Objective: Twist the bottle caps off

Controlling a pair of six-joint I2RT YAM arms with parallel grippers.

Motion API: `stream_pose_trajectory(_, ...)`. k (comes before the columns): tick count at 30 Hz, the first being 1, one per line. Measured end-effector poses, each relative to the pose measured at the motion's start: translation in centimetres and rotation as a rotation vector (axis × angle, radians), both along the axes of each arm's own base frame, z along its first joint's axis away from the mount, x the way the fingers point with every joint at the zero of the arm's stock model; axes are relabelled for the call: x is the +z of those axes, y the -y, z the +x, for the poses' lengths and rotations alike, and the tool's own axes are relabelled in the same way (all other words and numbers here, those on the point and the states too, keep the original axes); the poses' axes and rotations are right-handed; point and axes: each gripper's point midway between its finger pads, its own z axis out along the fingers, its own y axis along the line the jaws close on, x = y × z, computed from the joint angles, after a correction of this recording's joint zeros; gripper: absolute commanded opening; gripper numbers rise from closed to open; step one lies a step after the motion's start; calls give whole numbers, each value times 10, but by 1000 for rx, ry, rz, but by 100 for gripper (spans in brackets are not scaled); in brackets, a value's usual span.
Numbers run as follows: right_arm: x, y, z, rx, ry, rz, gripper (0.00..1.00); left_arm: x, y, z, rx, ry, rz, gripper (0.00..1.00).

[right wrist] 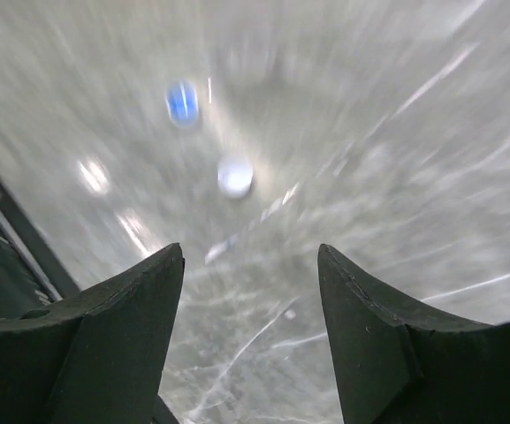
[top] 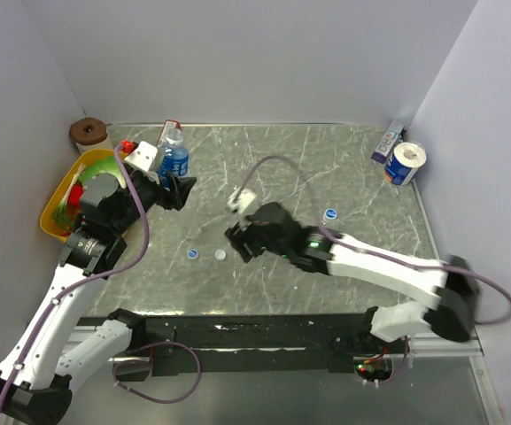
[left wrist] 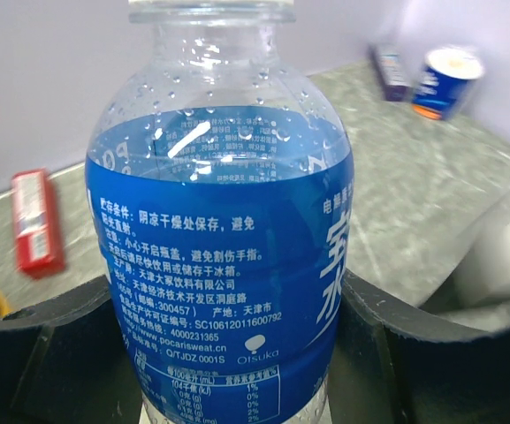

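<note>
My left gripper (top: 176, 183) is shut on a clear bottle with a blue label (top: 174, 162), held upright at the back left. The bottle fills the left wrist view (left wrist: 224, 265), with my fingers (left wrist: 387, 353) pressed on both sides; its top is cut off. A blue cap (top: 192, 254) and a white cap (top: 220, 254) lie loose on the table. My right gripper (top: 237, 237) is open and empty just right of them; its blurred wrist view shows the blue cap (right wrist: 182, 102) and white cap (right wrist: 235, 177) ahead of the gripper (right wrist: 250, 252). Another blue cap (top: 330, 215) shows mid-right, apparently on a clear bottle (left wrist: 502, 252).
A yellow bowl (top: 56, 199) with coloured items sits at the left edge, a brown roll (top: 87, 133) behind it. A red box (top: 171, 127) lies behind the held bottle (left wrist: 35, 221). A toilet roll (top: 404, 164) and a small box (top: 386, 143) stand at the back right.
</note>
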Motion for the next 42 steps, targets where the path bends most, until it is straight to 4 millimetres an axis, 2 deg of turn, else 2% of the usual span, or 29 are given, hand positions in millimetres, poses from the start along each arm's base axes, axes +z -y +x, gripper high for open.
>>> stream_pose_trajectory(3, 82, 20, 1, -20, 107, 166, 70, 2, 13, -10, -101, 25, 12, 47)
stream_pose_trajectory(5, 125, 38, 9, -46, 135, 260, 70, 4, 23, -17, -170, 42, 15, 47)
stream_pose_trajectory(7, 167, 62, 24, -99, 144, 360, 73, 7, 38, -28, -254, 66, 21, 48)
stream_pose_trajectory(9, 203, 83, 39, -145, 144, 449, 73, 9, 53, -40, -332, 83, 28, 48)
stream_pose_trajectory(11, 236, 95, 42, -147, 131, 532, 73, 6, 72, -55, -420, 91, 42, 48)
stream_pose_trajectory(15, 288, 92, 29, -44, 85, 702, 70, -7, 101, -71, -536, 70, 70, 48)
stream_pose_trajectory(20, 301, 69, 18, 90, -50, 792, 67, -27, 112, -70, -565, 21, 101, 48)
stream_pose_trajectory(27, 270, 37, 27, 141, -254, 783, 66, -35, 114, -67, -562, -2, 117, 48)
stream_pose_trajectory(36, 264, 17, 11, 193, -293, 755, 65, -49, 117, -64, -565, -48, 136, 48)
stream_pose_trajectory(42, 256, 8, 14, 158, -271, 703, 65, -52, 116, -64, -558, -62, 143, 48)
